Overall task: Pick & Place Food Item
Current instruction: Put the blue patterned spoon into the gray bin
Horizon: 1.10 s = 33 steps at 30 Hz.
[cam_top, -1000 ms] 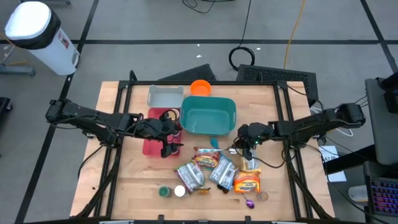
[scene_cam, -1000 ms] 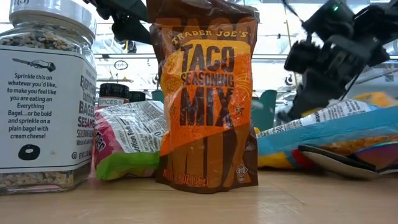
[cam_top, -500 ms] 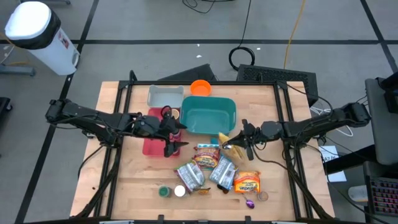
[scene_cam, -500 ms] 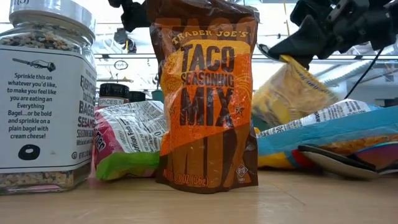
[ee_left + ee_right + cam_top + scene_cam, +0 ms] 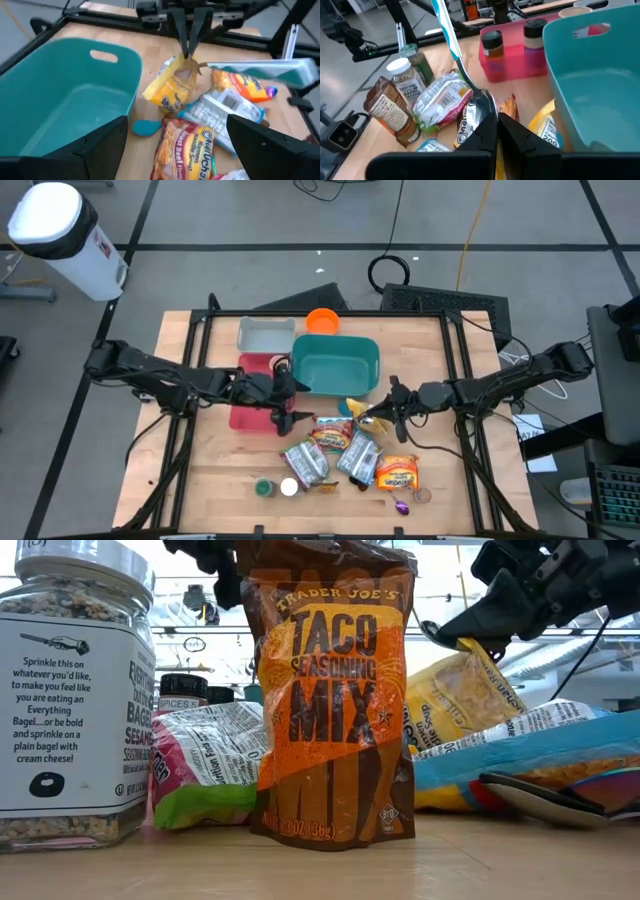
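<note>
Here, wooden table [image 5: 200, 470] on taped grey floor, right tool [image 5: 381, 414] clamping yellow packet [image 5: 358, 407], left tool [image 5: 291, 402] spread, empty.

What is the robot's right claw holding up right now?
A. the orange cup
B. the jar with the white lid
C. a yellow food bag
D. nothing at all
C: the right gripper is pinched shut on the top edge of the yellow bag, which hangs off the table beside the teal bin; the left gripper waits near the bin's other side.
</note>
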Available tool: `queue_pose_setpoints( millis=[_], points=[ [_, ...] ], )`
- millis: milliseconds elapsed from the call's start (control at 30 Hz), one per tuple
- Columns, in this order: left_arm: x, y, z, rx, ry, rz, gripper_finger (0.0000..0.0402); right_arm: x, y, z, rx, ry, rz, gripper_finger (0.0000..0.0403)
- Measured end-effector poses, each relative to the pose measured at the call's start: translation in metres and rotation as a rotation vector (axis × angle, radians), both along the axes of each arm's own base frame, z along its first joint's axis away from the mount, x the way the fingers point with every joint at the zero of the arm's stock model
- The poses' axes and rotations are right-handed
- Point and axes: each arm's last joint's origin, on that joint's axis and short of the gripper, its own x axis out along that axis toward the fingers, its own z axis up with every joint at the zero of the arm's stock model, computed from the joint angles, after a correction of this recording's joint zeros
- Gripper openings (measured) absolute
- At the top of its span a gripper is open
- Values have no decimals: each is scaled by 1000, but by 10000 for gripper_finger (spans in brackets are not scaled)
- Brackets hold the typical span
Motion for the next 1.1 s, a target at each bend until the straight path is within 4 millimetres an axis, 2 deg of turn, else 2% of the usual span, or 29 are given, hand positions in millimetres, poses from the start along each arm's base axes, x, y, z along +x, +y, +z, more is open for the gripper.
queue_pose_setpoints(
  millis=[133, 200, 367, 567, 667, 767, 867, 1100],
  points=[
    [5, 0, 21, 12, -204, 23, 347, 1, 0, 3, -19, -39, -19, 0],
    [6, -3, 24, 34, -241, 0, 347, 2, 1, 7, -37, -78, -36, 0],
    [11, -10, 20, 75, -254, -56, 347, 2, 6, 16, -76, -173, -71, 0],
    [26, -13, 0, 124, -208, -73, 347, 0, 12, 20, -103, -216, -75, 0],
    [36, -15, -2, 88, -287, -58, 347, -1, 13, 20, -130, -214, -115, 0],
    [45, -16, 4, 79, -440, -49, 347, -1, 13, 20, -139, -215, -133, 0],
    [50, -19, 2, 78, -503, -67, 347, -1, 14, 20, -143, -220, -131, 0],
    [55, -17, -4, 80, -493, -43, 347, -1, 14, 20, -152, -217, -129, 0]
  ],
)
